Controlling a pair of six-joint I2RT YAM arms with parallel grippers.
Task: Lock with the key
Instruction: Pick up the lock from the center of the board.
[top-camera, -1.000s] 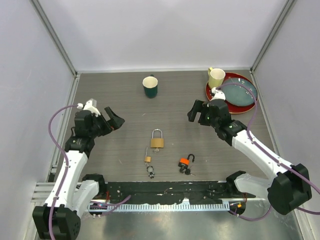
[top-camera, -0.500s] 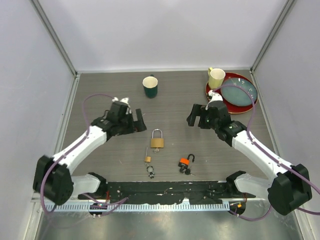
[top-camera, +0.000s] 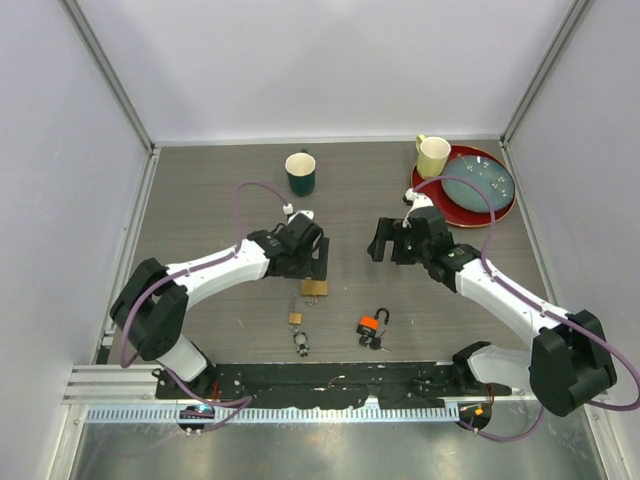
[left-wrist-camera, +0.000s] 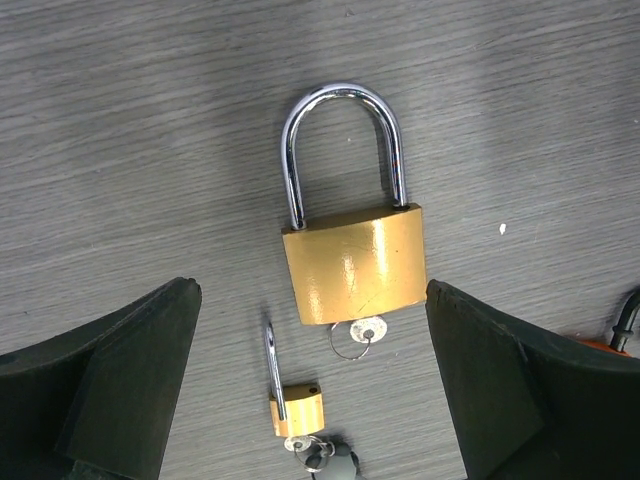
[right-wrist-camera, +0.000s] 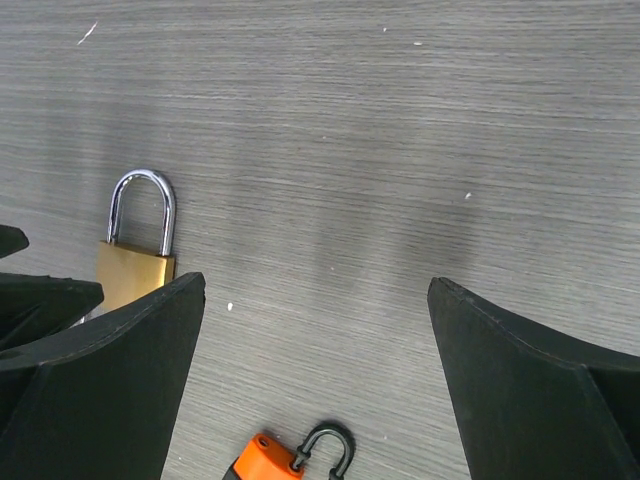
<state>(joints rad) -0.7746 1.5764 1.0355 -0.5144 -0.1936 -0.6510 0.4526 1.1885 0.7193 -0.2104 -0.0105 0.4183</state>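
Right gripper (right-wrist-camera: 315, 290) spread wide over grey table (right-wrist-camera: 400, 120), brass padlock (right-wrist-camera: 135, 265) left, orange padlock (right-wrist-camera: 272, 460) at bottom edge

Dark green mug (top-camera: 300, 173) upright at the back — standing alone. Far right, a yellow mug (top-camera: 433, 156) sits at the edge of a red plate (top-camera: 478, 219) carrying a teal plate (top-camera: 480, 183).

No text, brand, number or sign could be read in any view. The brass padlock (left-wrist-camera: 352, 265) showed its face close up in the left wrist view and carried only scratches, no lettering. The small padlock (left-wrist-camera: 296, 409) and the orange padlock (right-wrist-camera: 262, 457) were too small or cut off to show any marking.
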